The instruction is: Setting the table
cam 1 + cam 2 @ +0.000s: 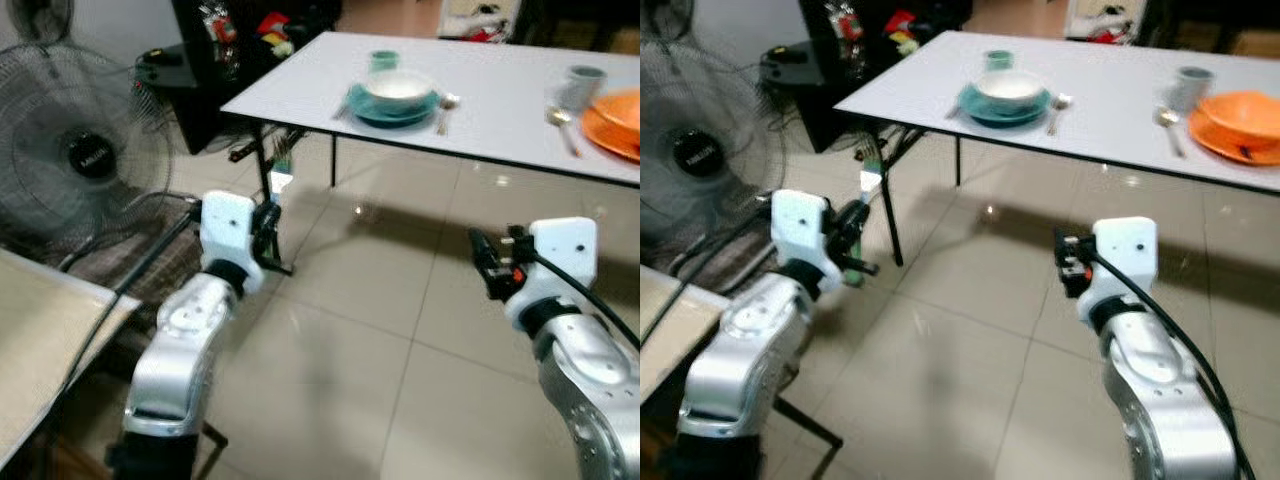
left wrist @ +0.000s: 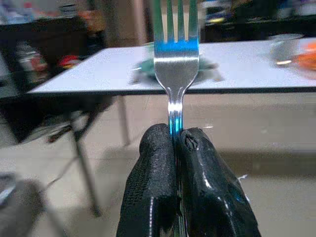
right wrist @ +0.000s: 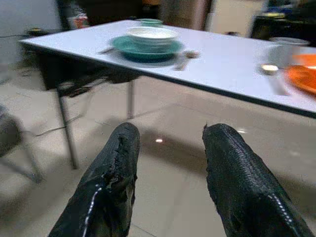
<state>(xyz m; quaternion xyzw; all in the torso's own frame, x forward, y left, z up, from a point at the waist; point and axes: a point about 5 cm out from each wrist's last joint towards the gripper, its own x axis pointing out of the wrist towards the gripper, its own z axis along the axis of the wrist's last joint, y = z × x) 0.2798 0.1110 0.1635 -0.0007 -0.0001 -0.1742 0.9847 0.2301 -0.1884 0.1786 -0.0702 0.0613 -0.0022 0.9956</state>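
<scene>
Fork: shiny steel fork (image 2: 176,74) is being carried upright, tines pointing up and ahead toward the table, its narrow handle sandwiched high up so the head stays free for laying flat later.
Left gripper: left gripper (image 2: 177,140) is pressing its two black textured fingers tightly together on the fork handle, with no gap showing between them; it is hovering over the floor, short of the table's near corner.
Right gripper: right gripper (image 3: 170,148) is holding nothing, its rubbery black fingers standing well apart with tile floor showing between them, probably kept ready to assist.
Table: white rectangular table with thin dark metal legs (image 1: 500,110) is standing ahead of the robot, its smooth matte top already bearing two place settings.
Near setting: teal round plate (image 1: 390,107) is carrying a white glossy bowl (image 1: 398,88), with a small teal cup (image 1: 383,60) behind it and a metal spoon (image 1: 446,103) just beside the plate on the robot's right; a piece of cutlery seems to be lying at the plate's other side, too blurred to identify.
Far setting: orange round dish (image 1: 618,120) is sitting near a pale mug (image 1: 582,84) and another metal spoon (image 1: 562,126).
Floor: glossy beige tile floor (image 1: 360,330) is reflecting light.
Fan: black wire-cage pedestal fan (image 1: 80,150) is standing to the robot's left.
Judgement: fork delivery appears to be under way.
</scene>
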